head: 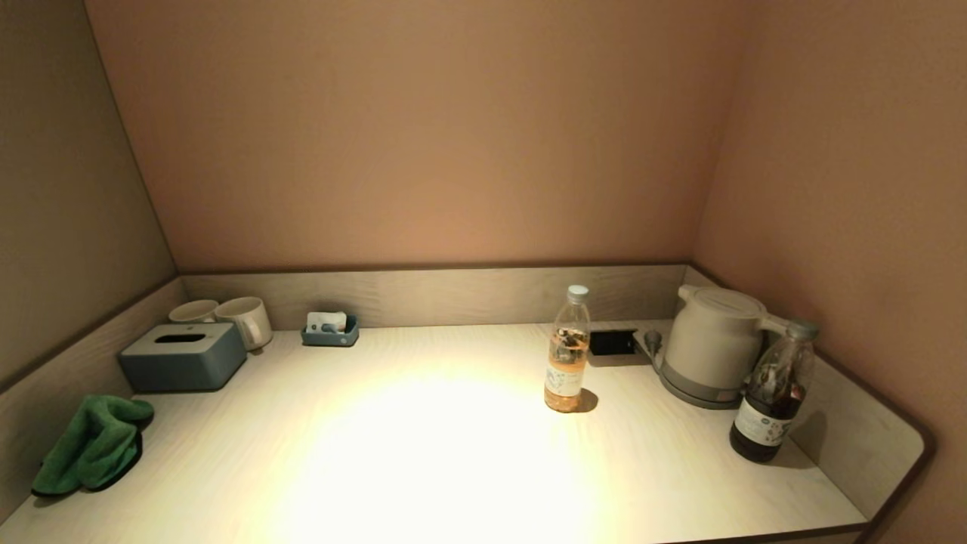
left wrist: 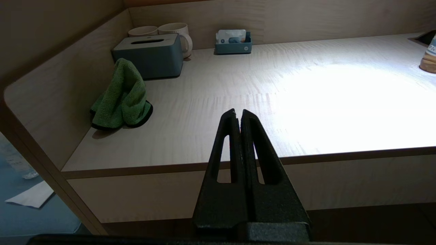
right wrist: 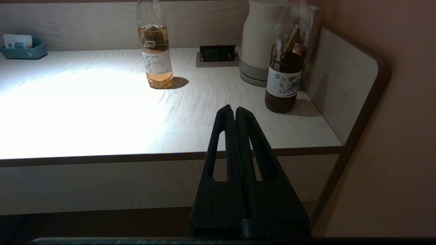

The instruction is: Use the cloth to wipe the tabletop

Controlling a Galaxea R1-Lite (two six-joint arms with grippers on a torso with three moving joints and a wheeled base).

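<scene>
A crumpled green cloth (head: 92,446) lies at the left side of the pale wooden tabletop (head: 423,453), against the left side panel; it also shows in the left wrist view (left wrist: 121,97). My left gripper (left wrist: 238,114) is shut and empty, held in front of the table's front edge, to the right of the cloth and well short of it. My right gripper (right wrist: 235,110) is shut and empty, in front of the front edge near the right end. Neither gripper shows in the head view.
A grey-blue tissue box (head: 181,357), two cups (head: 243,319) and a small blue tray (head: 330,331) stand at the back left. A clear bottle (head: 568,351), a socket recess (head: 612,341), a white kettle (head: 714,344) and a dark bottle (head: 772,393) stand on the right.
</scene>
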